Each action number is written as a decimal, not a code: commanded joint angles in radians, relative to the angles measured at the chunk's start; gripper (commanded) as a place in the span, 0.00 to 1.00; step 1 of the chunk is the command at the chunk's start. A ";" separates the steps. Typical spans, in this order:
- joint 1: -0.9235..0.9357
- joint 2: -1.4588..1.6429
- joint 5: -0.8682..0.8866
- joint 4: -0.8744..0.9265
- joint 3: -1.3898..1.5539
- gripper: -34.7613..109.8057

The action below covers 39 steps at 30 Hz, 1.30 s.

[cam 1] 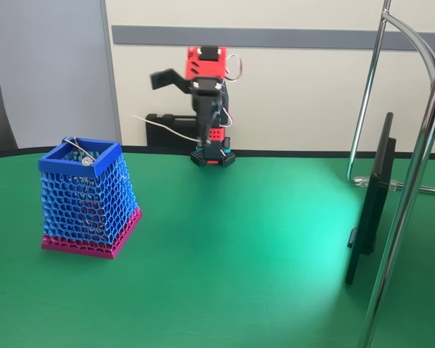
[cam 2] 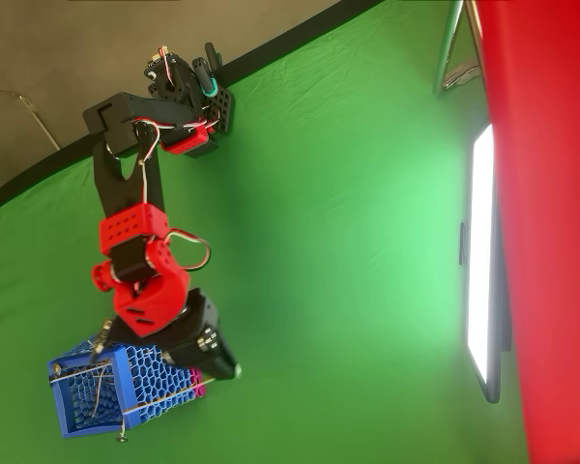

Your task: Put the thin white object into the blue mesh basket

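Observation:
The blue mesh basket [cam 1: 83,199] with a magenta base band stands on the green table at the left; the overhead view shows the basket [cam 2: 87,391] at the bottom left. The red and black arm rises at the back centre. Its gripper [cam 1: 201,136] points down and is shut on one end of the thin white object [cam 1: 167,127], which sticks out to the left, well above the table and to the right of the basket. In the overhead view the gripper [cam 2: 217,365] hangs well to the right of the basket's rim. A grey wire with a round disc end [cam 1: 83,160] leans inside the basket.
A black monitor [cam 1: 370,203] stands edge-on at the right, with chrome stand tubes [cam 1: 413,181] beside it. A black box [cam 1: 167,127] sits against the wall behind the arm. Open green tabletop [cam 1: 239,254] lies between the basket and the monitor.

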 commanded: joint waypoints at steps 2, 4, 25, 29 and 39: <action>0.063 -0.032 0.155 -0.025 -0.107 0.25; 0.095 -0.057 0.239 -0.025 -0.135 0.24; 0.333 -0.259 0.739 -0.342 -0.287 0.24; 0.344 -0.279 0.795 -0.423 -0.267 0.24; 0.353 -0.264 0.864 -0.664 -0.101 0.24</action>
